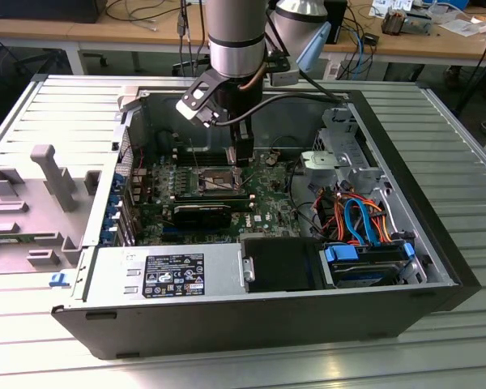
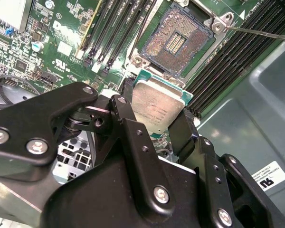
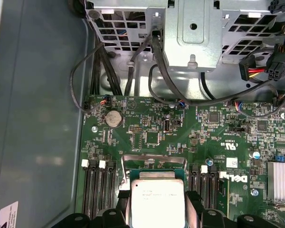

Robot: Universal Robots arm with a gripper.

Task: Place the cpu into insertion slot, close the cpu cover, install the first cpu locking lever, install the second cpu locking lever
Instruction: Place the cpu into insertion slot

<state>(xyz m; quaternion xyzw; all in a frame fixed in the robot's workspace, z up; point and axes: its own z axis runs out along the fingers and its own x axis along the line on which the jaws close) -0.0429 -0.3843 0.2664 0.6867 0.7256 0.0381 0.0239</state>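
In both wrist views my gripper (image 2: 156, 114) (image 3: 157, 204) is shut on the cpu (image 2: 157, 105) (image 3: 156, 202), a flat square chip with a dull silver top gripped by two opposite edges. It hangs just above the green board, beside the insertion slot (image 2: 175, 40), whose pin field lies exposed inside a silver-grey rim. The cpu cover (image 3: 154, 160) stands swung open, a silver frame just past the chip. A thin locking lever (image 2: 259, 33) sticks out free from the slot's corner. In the exterior view the gripper (image 1: 241, 158) hovers inside the open computer case, over the slot (image 1: 215, 180).
Long black memory slots (image 2: 114, 33) flank the slot on both sides. A metal drive cage (image 3: 204, 33) with black cables stands beyond the board. The case also holds a power supply (image 1: 170, 275) and a drive with blue clips and orange cables (image 1: 364, 235). A grey fixture (image 1: 53, 174) stands at the exterior view's left.
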